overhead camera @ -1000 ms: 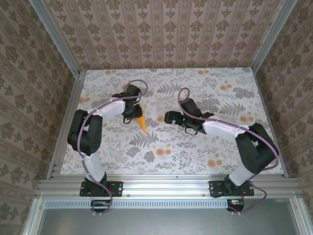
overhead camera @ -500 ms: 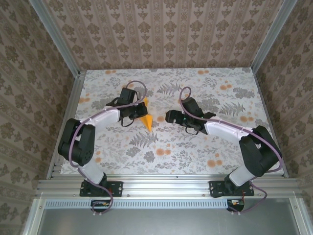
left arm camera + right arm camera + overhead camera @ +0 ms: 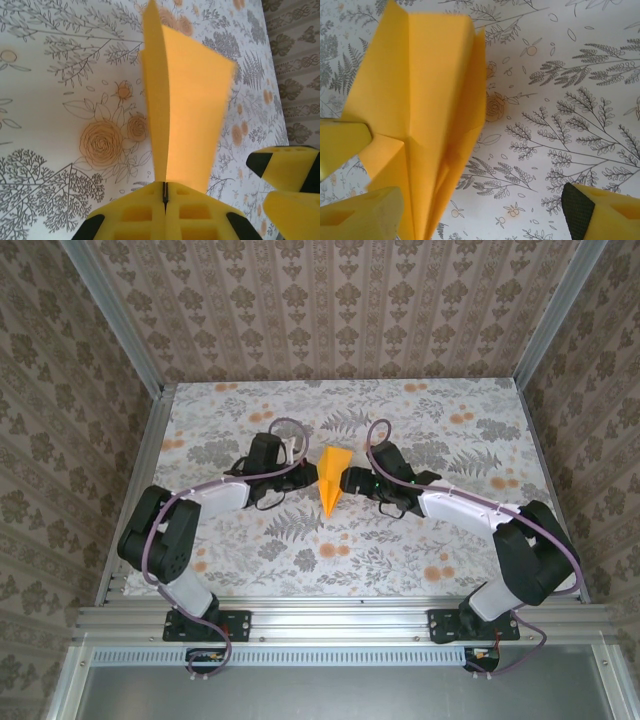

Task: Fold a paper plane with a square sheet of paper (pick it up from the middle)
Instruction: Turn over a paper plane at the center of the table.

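Observation:
The paper plane (image 3: 330,480) is a folded orange-yellow dart held above the middle of the table, its tip pointing toward the near edge. My left gripper (image 3: 307,476) is shut on it from the left. In the left wrist view the jaws (image 3: 165,192) pinch the centre crease, and the paper plane (image 3: 187,100) rises from them with its wings spread. My right gripper (image 3: 349,480) stands open just right of it. In the right wrist view the paper plane (image 3: 420,105) lies against the left finger (image 3: 365,215) of my right gripper (image 3: 480,215), with a wide gap to the other finger.
A floral tablecloth (image 3: 400,550) covers the table. Patterned walls with metal posts enclose it at the left, back and right. A metal rail (image 3: 330,620) carrying both arm bases runs along the near edge.
My left gripper shut on the plane and carried it rightward to the table's middle, up to the right gripper. The right gripper barely moved and its jaws narrowed a little.

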